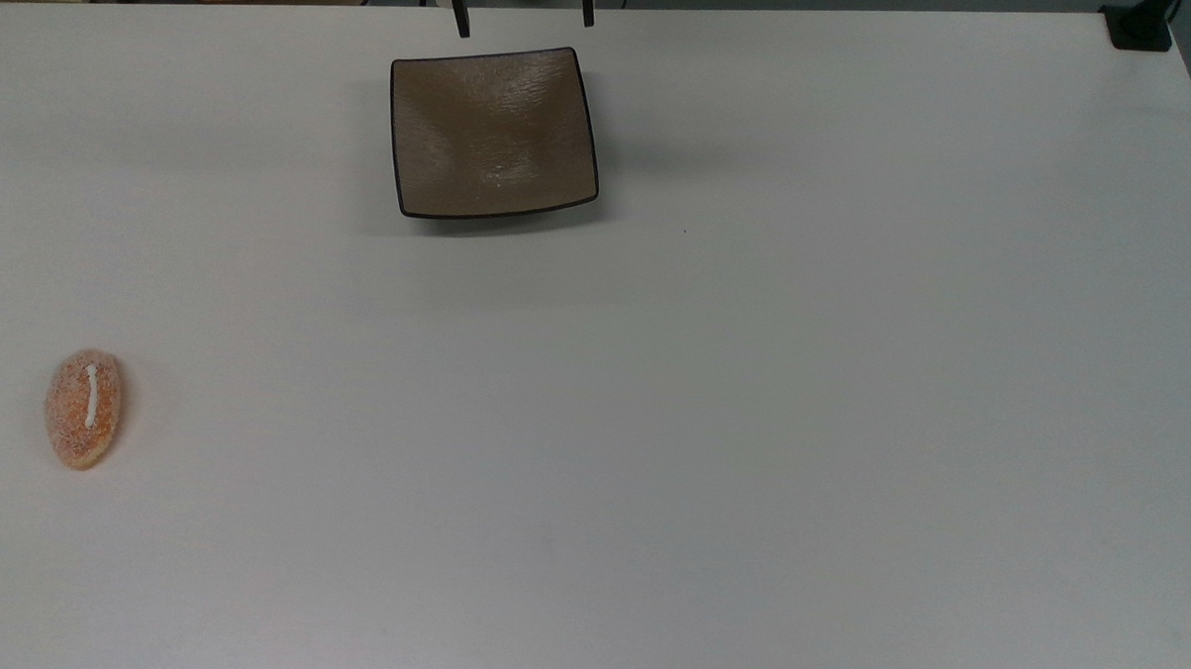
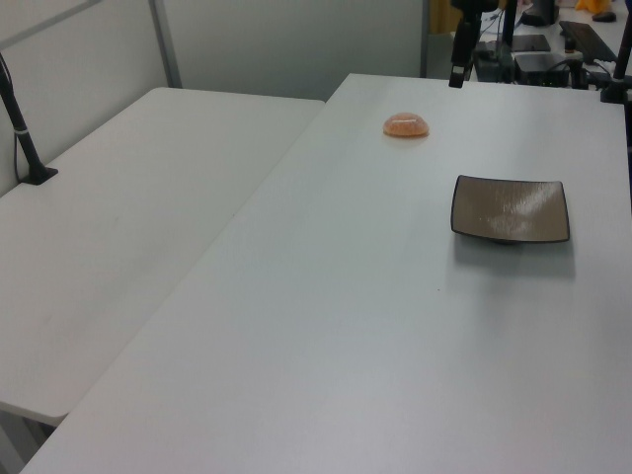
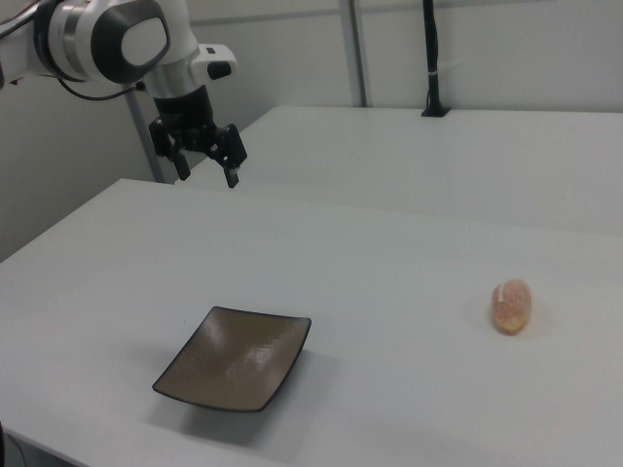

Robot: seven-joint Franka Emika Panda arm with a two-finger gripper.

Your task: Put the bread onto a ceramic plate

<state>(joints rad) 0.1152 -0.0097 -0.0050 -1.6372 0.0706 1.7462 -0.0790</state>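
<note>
The gripper (image 3: 206, 165) hung in the air with its two dark fingers (image 3: 232, 175) spread wide apart, holding nothing and touching nothing. In the right view it sat well above the white table (image 3: 389, 282), up and toward the right view's left of the plate (image 3: 234, 359). In the top view the two fingertips (image 1: 461, 25) poked in at the upper edge, just past the plate's (image 1: 494, 133) far side, one near each far corner. The arm (image 3: 107, 39), white with dark joints, reached in from the right view's upper left, its wrist bent so the fingers pointed down and slightly outward.

The bread (image 1: 84, 408) lay flat on the table, well apart from the plate, near the top view's left edge, its white stripe facing up. In the left view the bread (image 2: 406, 124) rested farther back than the plate (image 2: 511, 208); in the right view it (image 3: 512, 305) sat off toward the right view's right. The plate was bare.
</note>
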